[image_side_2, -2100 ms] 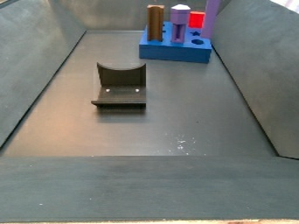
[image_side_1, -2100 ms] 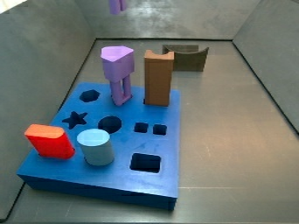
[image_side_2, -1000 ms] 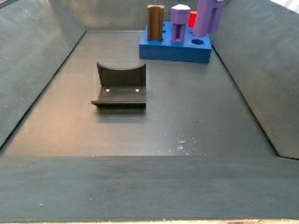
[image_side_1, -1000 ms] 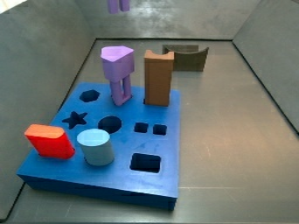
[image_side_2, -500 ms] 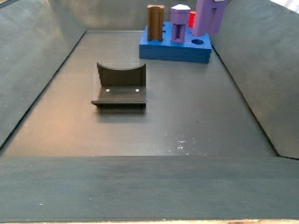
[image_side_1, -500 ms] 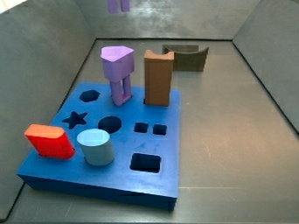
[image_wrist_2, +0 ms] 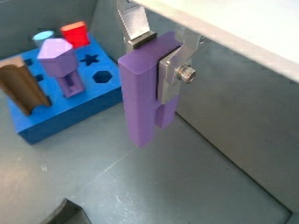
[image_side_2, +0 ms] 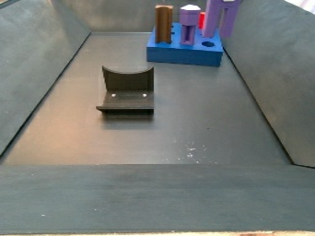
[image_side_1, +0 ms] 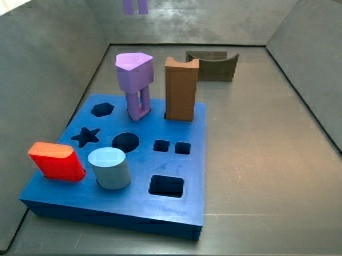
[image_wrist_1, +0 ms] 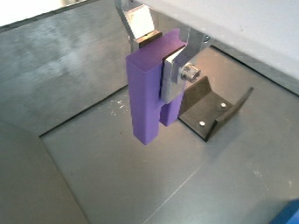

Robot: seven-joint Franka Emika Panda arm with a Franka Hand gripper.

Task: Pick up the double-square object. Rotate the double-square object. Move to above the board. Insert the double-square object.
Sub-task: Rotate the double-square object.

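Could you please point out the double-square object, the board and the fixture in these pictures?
double-square object point(image_wrist_2: 145, 92): a wrist view, on its broad violet face, held in the gripper point(image_wrist_2: 162, 54).
board point(image_side_1: 140, 192): a side view, on bare blue top surface between holes.
fixture point(image_side_2: 125, 93): a side view, on its curved upright wall.

We see both wrist views look down past the gripper point(image_wrist_1: 163, 54); both side views share the board point(image_side_1: 74, 190).
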